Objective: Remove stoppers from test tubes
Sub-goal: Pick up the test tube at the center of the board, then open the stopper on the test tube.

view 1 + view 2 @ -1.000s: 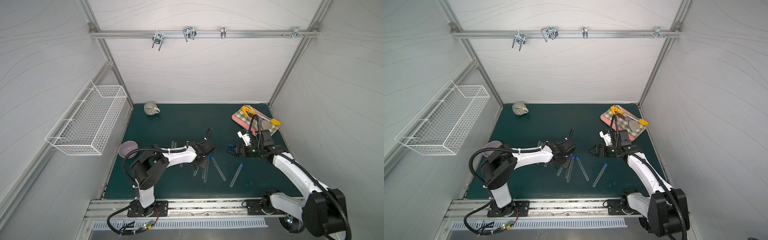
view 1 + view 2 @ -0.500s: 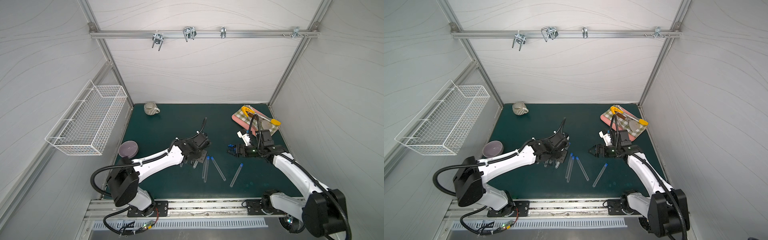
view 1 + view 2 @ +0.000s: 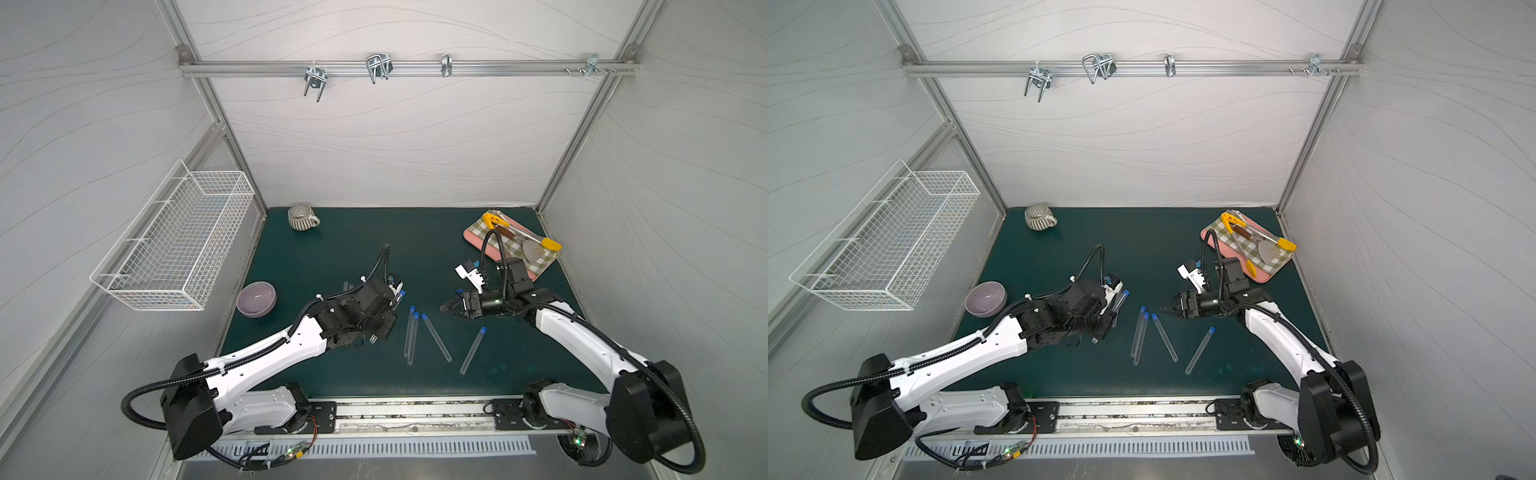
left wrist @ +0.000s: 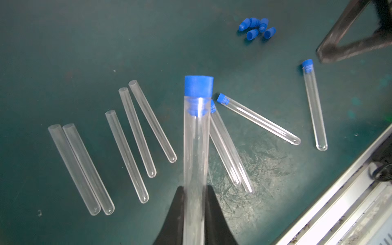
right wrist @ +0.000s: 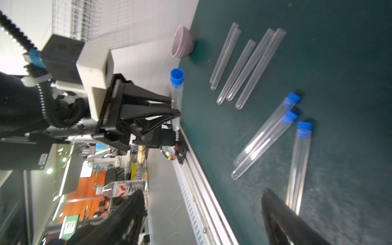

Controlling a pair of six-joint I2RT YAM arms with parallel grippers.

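Green mat (image 3: pixel 332 257) below, the left gripper (image 4: pixel 194 188) clamps a test tube (image 4: pixel 195 148), its blue stopper (image 3: pixel 402 293) toward 1 o'clock. From 3 o'clock the gaping right gripper (image 5: pixel 202 193) should pinch the stopper and pull axially.

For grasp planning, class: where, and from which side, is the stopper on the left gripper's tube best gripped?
Likely the wide blue head of the stopper, right gripper coming end-on along the tube: that head stands clear beyond the rim, and the left gripper clamps the tube low down.
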